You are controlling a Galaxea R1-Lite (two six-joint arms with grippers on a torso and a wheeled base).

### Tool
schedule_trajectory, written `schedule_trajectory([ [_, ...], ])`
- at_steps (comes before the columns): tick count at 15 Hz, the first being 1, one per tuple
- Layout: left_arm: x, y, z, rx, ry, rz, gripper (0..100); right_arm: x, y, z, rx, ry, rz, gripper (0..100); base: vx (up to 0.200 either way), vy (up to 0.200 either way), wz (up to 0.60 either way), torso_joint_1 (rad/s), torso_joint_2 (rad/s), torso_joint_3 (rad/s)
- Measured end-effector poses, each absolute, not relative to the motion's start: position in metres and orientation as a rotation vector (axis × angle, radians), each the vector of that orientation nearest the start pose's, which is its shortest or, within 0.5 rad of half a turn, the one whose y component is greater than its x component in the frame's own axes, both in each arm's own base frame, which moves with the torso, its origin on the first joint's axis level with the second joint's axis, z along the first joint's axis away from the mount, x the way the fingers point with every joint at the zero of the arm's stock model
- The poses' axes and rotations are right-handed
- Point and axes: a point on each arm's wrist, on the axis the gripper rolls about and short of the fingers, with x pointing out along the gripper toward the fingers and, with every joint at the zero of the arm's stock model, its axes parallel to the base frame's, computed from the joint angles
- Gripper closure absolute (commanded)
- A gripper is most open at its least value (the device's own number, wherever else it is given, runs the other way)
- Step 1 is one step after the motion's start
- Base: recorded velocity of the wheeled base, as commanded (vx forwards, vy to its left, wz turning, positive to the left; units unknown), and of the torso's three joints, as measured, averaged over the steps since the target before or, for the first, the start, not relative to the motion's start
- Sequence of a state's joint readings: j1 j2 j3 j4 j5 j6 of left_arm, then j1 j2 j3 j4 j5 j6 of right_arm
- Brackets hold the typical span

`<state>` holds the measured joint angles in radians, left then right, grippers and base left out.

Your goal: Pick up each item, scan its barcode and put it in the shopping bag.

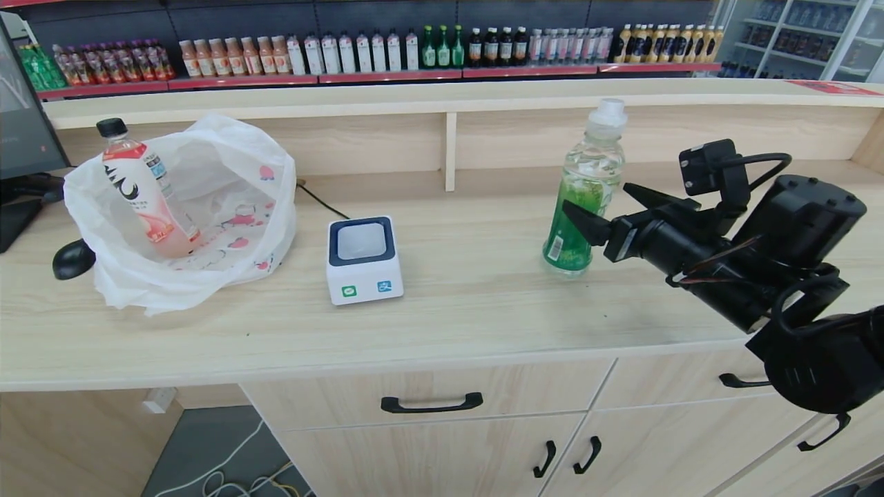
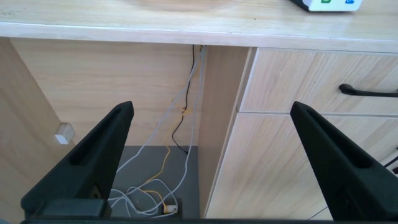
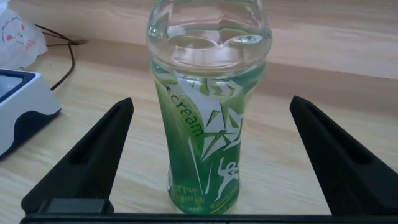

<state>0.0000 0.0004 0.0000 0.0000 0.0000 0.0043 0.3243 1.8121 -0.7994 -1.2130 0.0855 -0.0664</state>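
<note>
While it gapes wide, the right claw flanks (not touching) the green bottle.

White lettering on green bottle label, green and blue icons on scanner front

right gripper has jaws spread wide over the counter, left gripper spread too, below its front edge.

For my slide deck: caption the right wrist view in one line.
Right gripper open around an upright green-labelled bottle on the wooden counter, barcode scanner nearby.
</note>
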Motion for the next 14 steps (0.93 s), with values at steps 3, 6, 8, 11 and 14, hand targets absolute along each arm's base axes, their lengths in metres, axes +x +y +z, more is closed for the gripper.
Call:
schedule_trajectory([
  [3, -0.023, 0.0, 0.075, 0.005, 0.0, 0.0, 0, 0.321, 0.109, 0.2, -0.028, -0.209, 0.398, 0, 0.0, 0.0, 0.0, 0.0, 0.0, 0.0],
  [6, -0.023, 0.0, 0.075, 0.005, 0.0, 0.0, 0, 0.332, 0.11, 0.2, -0.026, -0.222, 0.394, 0, 0.0, 0.0, 0.0, 0.0, 0.0, 0.0],
  [8, -0.023, 0.0, 0.075, 0.004, 0.0, 0.0, 0, 0.339, 0.11, 0.201, -0.026, -0.231, 0.39, 0, 0.0, 0.0, 0.0, 0.0, 0.0, 0.0],
  [11, -0.023, 0.0, 0.075, 0.005, 0.0, 0.0, 0, 0.345, 0.113, 0.199, -0.026, -0.241, 0.391, 0, 0.0, 0.0, 0.0, 0.0, 0.0, 0.0],
  [14, -0.023, 0.0, 0.075, 0.005, 0.0, 0.0, 0, 0.349, 0.116, 0.195, -0.03, -0.249, 0.393, 0, 0.0, 0.0, 0.0, 0.0, 0.0, 0.0],
])
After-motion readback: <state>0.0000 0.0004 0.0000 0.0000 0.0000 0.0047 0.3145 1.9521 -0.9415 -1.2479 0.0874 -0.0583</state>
